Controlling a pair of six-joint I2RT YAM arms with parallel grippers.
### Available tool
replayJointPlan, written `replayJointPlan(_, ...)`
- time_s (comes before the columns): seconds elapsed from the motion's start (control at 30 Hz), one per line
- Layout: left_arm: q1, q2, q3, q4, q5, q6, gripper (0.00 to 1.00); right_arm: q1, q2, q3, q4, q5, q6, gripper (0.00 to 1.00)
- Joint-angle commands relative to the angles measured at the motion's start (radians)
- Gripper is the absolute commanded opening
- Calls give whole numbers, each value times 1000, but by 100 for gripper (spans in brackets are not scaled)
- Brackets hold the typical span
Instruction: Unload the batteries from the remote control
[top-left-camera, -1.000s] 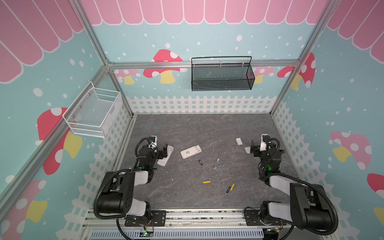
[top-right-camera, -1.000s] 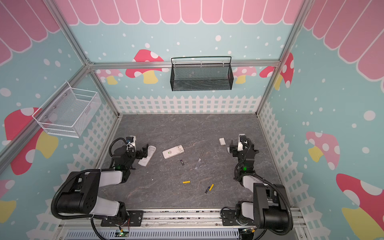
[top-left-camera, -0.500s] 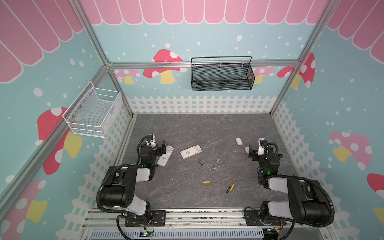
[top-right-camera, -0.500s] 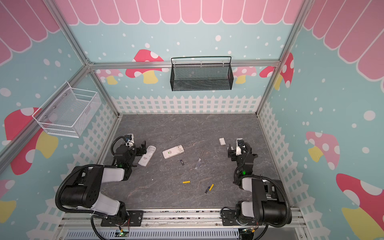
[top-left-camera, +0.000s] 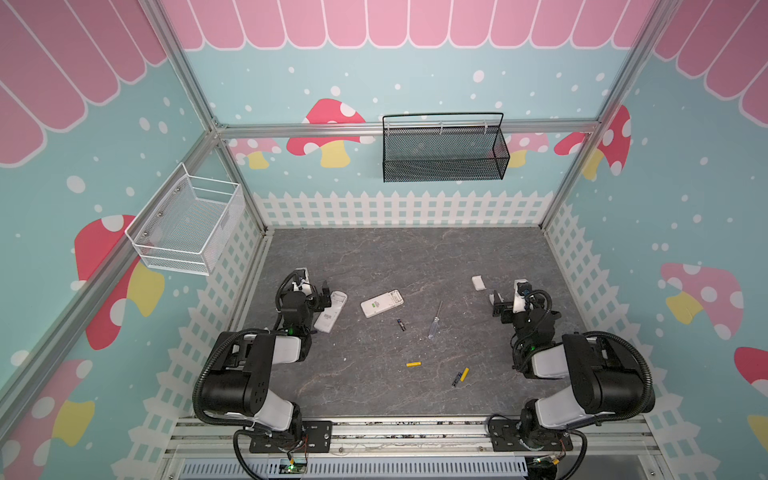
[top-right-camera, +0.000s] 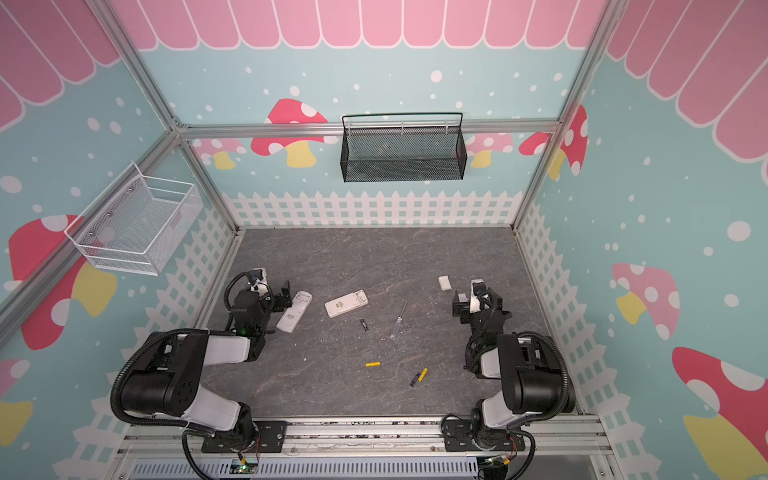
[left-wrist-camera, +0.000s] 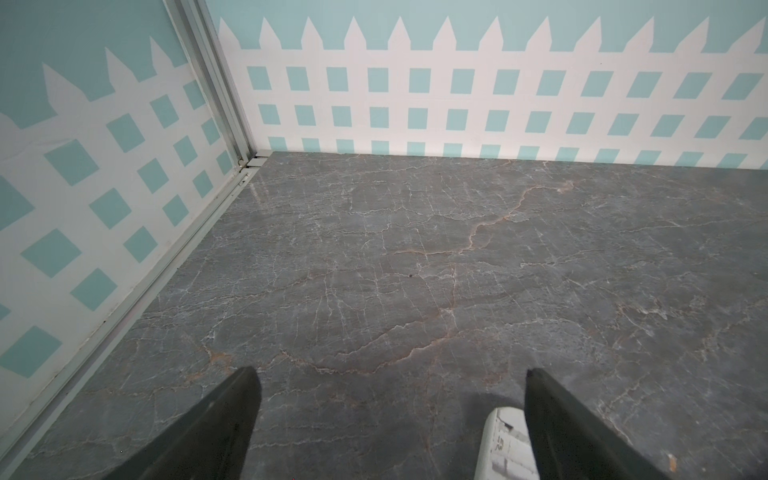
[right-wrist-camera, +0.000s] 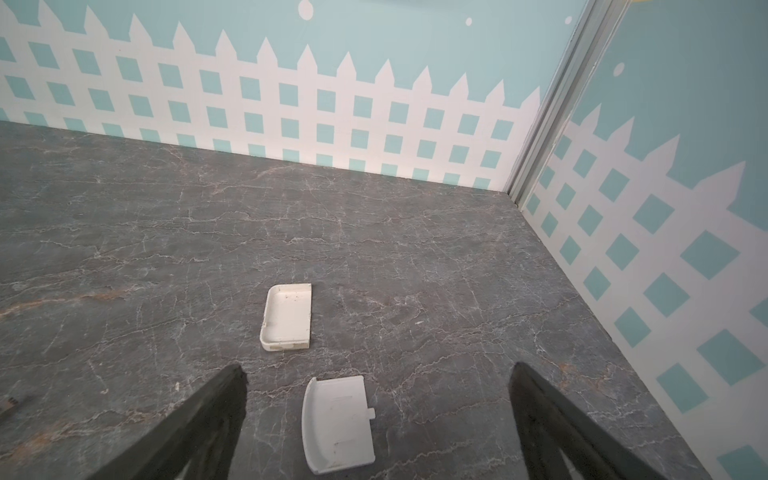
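- Between left tool (top-left-camera: 323, 298) and right tool (top-left-camera: 497, 304), loose on the table (top-left-camera: 374, 257): all four batteries, well apart from both tools.
- Dark battery (top-left-camera: 400, 324) lies on the left tool's side of the middle, near the wide remote (top-left-camera: 381, 303) but not touching it.
- Yellow battery (top-left-camera: 413, 364) lies alone, further back toward the arm bases than either tool.
- Second yellow battery (top-left-camera: 465, 372) and second dark battery (top-left-camera: 456, 380) lie as a pair, on the right tool's side and back toward its arm base. They're tight together, but I can't tell whether they touch.
- Left tool: I see the fingers (left-wrist-camera: 224, 419) spread wide, low over the table.
- Slim remote (left-wrist-camera: 505, 444): its end pokes in just inside one left-tool finger, and I can't tell whether it touches. In a top view its body runs alongside the tool, on the side facing the other arm.
- Right tool: jaws spread wide too, low over the table.
- White cover (right-wrist-camera: 336, 424) lies flat between the right tool's fingers, clear of both.
- Second white cover (right-wrist-camera: 286, 318) lies just ahead of the right tool's tips, hollow side up.
- Screwdriver (top-left-camera: 435, 322) lies on the table between the tools, beside the dark battery on the right tool's side, apart from it.
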Motion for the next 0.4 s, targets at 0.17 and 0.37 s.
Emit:
replayJointPlan(0.17, -6, 3, 12, 2, -19, -23, 100, 7, -1, 19, 21, -41, -23, 100)
replayJointPlan(0.37, -9, -1, -18, 47, -3, -12, 99, 7, 2, 24, 19, -41, -25, 100)
